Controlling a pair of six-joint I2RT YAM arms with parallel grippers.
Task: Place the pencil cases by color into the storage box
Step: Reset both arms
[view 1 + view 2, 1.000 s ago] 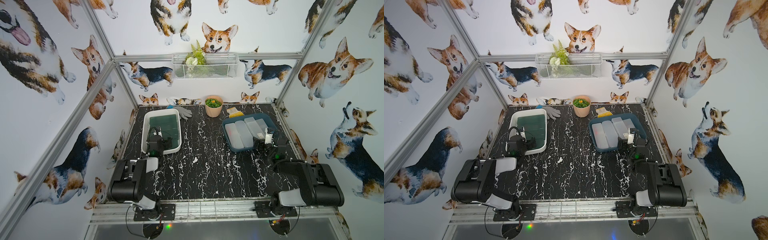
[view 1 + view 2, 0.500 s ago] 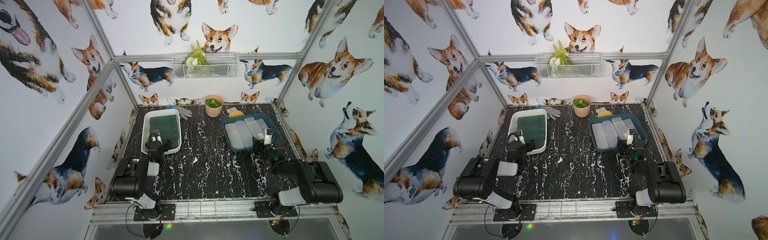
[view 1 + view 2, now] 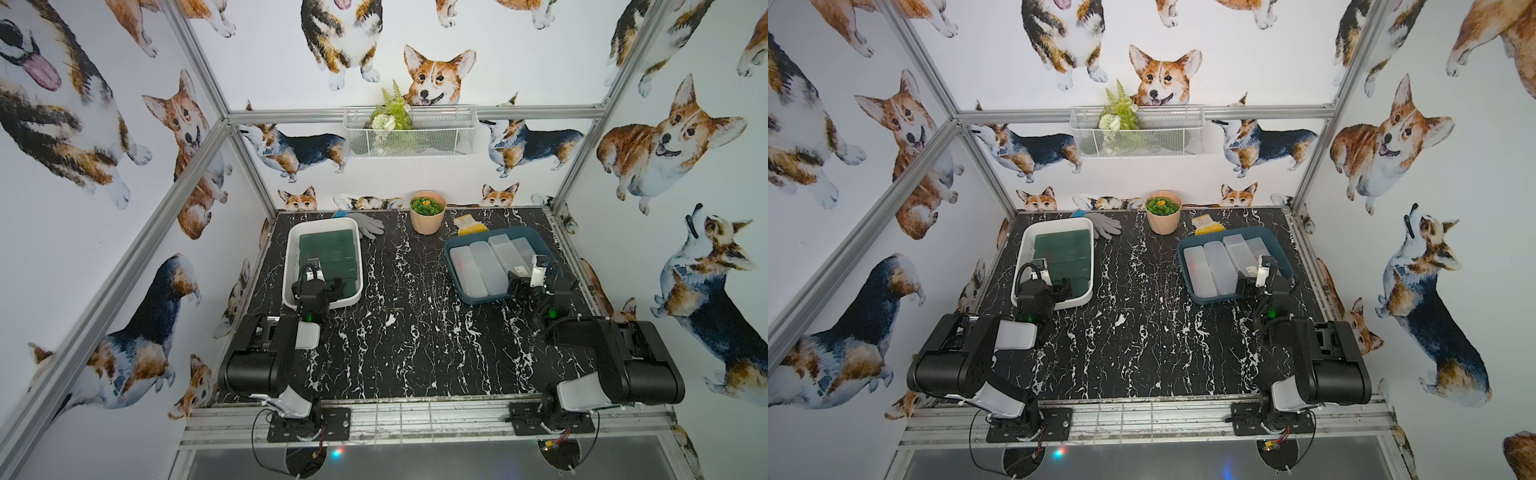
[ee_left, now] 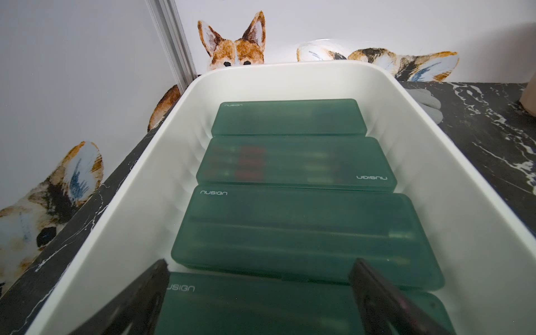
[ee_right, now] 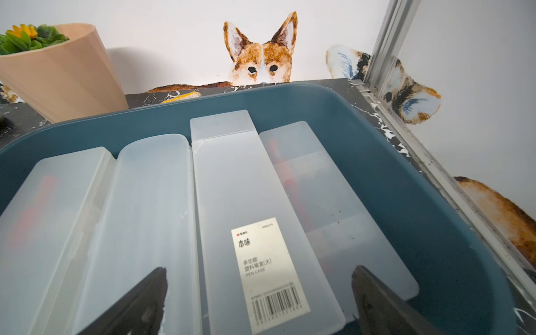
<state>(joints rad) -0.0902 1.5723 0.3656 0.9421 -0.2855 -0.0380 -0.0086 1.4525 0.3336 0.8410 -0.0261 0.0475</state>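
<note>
Four dark green pencil cases (image 4: 295,162) lie flat, side by side, crosswise in the white tub (image 4: 290,69) on the left half of the black marble table (image 3: 407,332). Four frosted clear pencil cases (image 5: 150,203) lie lengthwise in the blue tub (image 5: 406,188) on the right half. A grey glove (image 3: 368,224) lies just beside the far right corner of the white tub. A tan plant pot (image 3: 427,212) stands at the far edge between the tubs, and a yellow sponge (image 3: 469,224) lies behind the blue tub. A wire basket (image 3: 409,131) hangs on the back wall. Both arms are folded low at the near edge with forearms reaching forward. The left gripper (image 4: 259,278) hangs over the nearest green case, jaws spread wide and empty. The right gripper (image 5: 259,275) hangs over the near end of the labelled clear case, jaws likewise spread and empty.
</note>
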